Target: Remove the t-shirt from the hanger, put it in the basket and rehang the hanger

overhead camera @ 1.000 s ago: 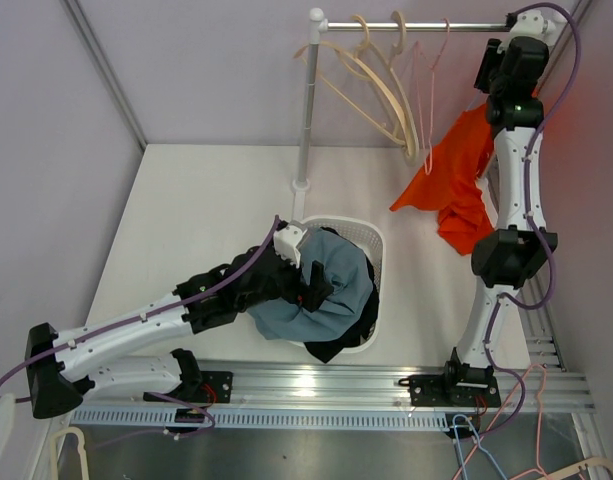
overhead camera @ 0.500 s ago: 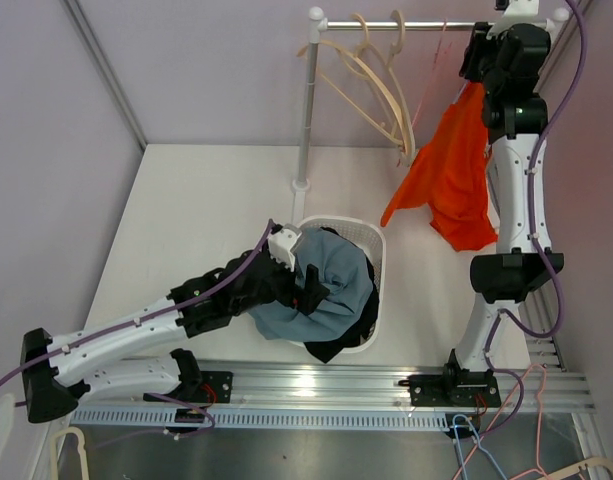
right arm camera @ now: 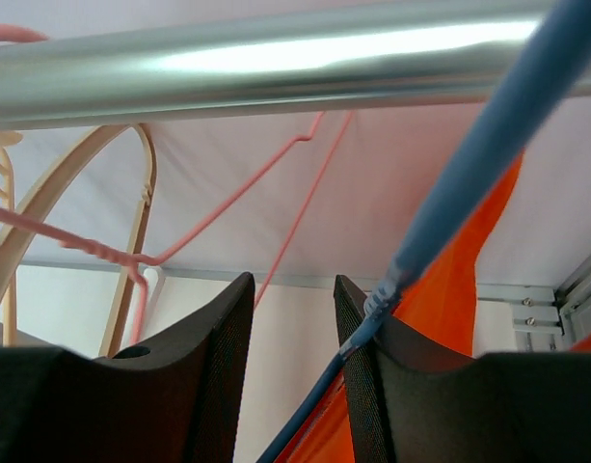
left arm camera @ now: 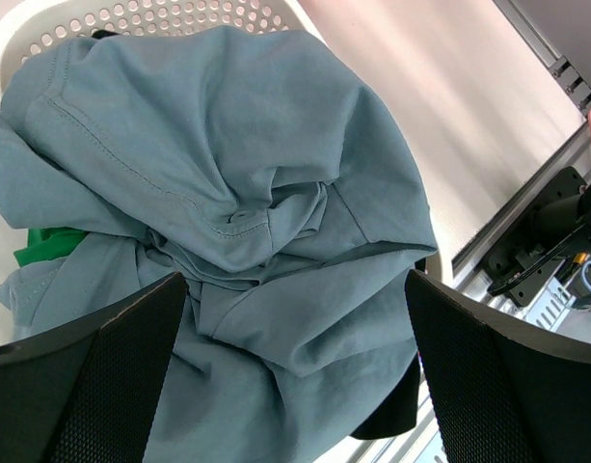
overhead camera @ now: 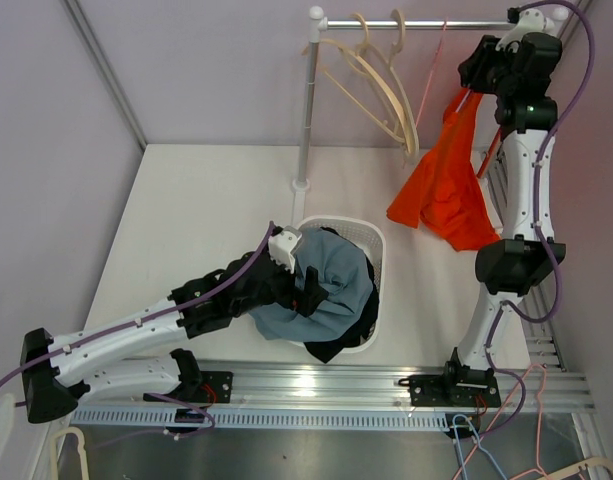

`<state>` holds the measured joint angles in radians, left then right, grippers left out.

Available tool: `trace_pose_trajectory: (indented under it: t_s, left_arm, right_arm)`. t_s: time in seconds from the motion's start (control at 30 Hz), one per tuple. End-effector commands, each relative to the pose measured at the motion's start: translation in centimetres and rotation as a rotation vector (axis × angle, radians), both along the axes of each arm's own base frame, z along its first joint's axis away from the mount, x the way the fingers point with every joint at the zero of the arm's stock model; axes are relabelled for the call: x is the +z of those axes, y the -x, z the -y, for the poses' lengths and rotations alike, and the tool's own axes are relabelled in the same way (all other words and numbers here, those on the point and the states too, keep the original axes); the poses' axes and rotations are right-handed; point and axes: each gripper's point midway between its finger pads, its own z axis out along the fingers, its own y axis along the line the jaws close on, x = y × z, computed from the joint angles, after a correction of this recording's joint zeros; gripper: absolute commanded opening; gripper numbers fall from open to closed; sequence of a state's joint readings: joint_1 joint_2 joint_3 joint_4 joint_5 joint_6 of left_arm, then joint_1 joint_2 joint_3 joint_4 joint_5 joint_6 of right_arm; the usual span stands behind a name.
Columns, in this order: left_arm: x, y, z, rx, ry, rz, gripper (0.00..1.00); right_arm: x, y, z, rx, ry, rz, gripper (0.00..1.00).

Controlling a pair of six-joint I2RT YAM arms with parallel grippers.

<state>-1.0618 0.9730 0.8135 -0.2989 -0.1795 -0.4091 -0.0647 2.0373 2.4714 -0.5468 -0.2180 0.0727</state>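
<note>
We take the clothes rail (overhead camera: pixel 436 24) as our mark. The orange t-shirt (overhead camera: pixel 448 185) hangs bunched below the rail's end farthest from its post (overhead camera: pixel 306 110). The right gripper (right arm camera: pixel 293 294) sits just under that same end, near the side wall, so room is tight there. Along the rail toward the post hang cream hangers (overhead camera: pixel 381 85) and a pink wire hanger (overhead camera: pixel 426 95), the pink one just beside the shirt. The right jaws stand partway apart. The blue hanger (right arm camera: pixel 488 164) runs down through the gap against one finger's inner edge, and we cannot tell whether they pinch it.

The widest bare stretch of table (overhead camera: pixel 186 220) lies out from the post's foot, on the side away from the shirt. A white basket (overhead camera: pixel 374 235) stands near that foot, heaped above its rim with a grey-blue shirt (left arm camera: pixel 228 145). The left gripper (left arm camera: pixel 295 280) hangs over the heap, jaws spread wide with nothing between them.

From above, the shirt and the right arm cover most of the blue hanger, and no view shows its hook on the rail. Close up it is blurred and cut off by the frame. We cannot tell whether the orange shirt's lowest folds reach the table. In the basket only a corner of green cloth (left arm camera: pixel 44 243) shows, and a black garment (overhead camera: pixel 336 348) spills over the rim farthest from the rail.
</note>
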Motion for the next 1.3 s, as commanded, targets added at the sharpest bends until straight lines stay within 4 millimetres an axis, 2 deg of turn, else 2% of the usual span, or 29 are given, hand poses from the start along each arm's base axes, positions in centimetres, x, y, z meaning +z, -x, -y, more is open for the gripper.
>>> trace_pose_trajectory:
  t_s: [0.0, 0.23, 0.3, 0.43, 0.5, 0.57, 0.6, 0.63, 0.67, 0.7, 0.73, 0.9, 1.07, 1.17, 1.2, 1.27]
  left_arm:
    - [1.1, -0.5, 0.2, 0.004, 0.034, 0.03, 1.0]
    - [1.0, -0.5, 0.4, -0.001, 0.035, 0.03, 0.99]
    - [0.7, -0.4, 0.3, 0.0, 0.029, 0.028, 1.0]
    - [0.6, -0.4, 0.2, 0.003, 0.028, 0.024, 1.0]
    - [0.7, -0.4, 0.2, 0.004, 0.034, 0.025, 1.0]
    - [0.7, -0.4, 0.1, 0.006, 0.036, 0.025, 0.99]
    - [0.8, -0.4, 0.1, 0.007, 0.038, 0.024, 0.99]
    - [0.6, -0.3, 0.1, 0.005, 0.034, 0.022, 1.0]
    - [0.8, -0.3, 0.1, 0.005, 0.038, 0.024, 0.99]
    - [0.7, -0.3, 0.1, 0.007, 0.037, 0.024, 0.99]
    - [0.7, -0.3, 0.0, 0.007, 0.034, 0.023, 0.99]
    - [0.8, -0.2, -0.1, 0.007, 0.039, 0.024, 0.99]
    - [0.6, -0.2, -0.1, 0.009, 0.035, 0.021, 0.99]
    - [0.7, -0.3, -0.1, 0.011, 0.038, 0.023, 1.0]
    - [0.7, -0.2, -0.1, 0.009, 0.038, 0.022, 0.99]
    - [0.7, -0.3, -0.1, 0.01, 0.037, 0.024, 1.0]
  right_arm:
    - [3.1, 0.4, 0.5, 0.05, -0.078, 0.08, 0.0]
    - [0.6, 0.2, 3.0, -0.007, -0.102, -0.001, 0.0]
    - [0.6, 0.4, 3.0, -0.01, -0.099, -0.002, 0.0]
    - [0.9, 0.9, 2.8, -0.002, -0.093, 0.002, 0.1]
    - [1.0, 0.9, 2.8, -0.003, -0.093, 0.002, 0.04]
    - [1.0, 0.9, 3.1, -0.014, -0.091, 0.004, 0.06]
    - [1.1, 1.0, 3.1, -0.015, -0.089, 0.006, 0.09]
    - [1.2, 1.1, 3.2, -0.02, -0.09, 0.004, 0.21]
    - [1.2, 1.2, 3.2, -0.027, -0.089, 0.003, 0.4]
    - [1.4, 1.3, 3.6, -0.044, -0.083, 0.006, 0.65]
    - [1.3, 1.4, 3.7, -0.055, -0.078, 0.002, 0.7]
    - [2.1, 1.8, 4.9, -0.173, -0.007, 0.023, 0.78]
    - [2.5, 1.9, 6.0, -0.257, 0.024, 0.034, 0.82]
    - [1.7, 2.0, 6.6, -0.3, 0.043, 0.0, 0.82]
    - [0.8, 2.3, 6.7, -0.321, 0.059, -0.037, 0.82]
    - [-0.3, 3.1, 6.1, -0.357, 0.123, -0.092, 0.82]
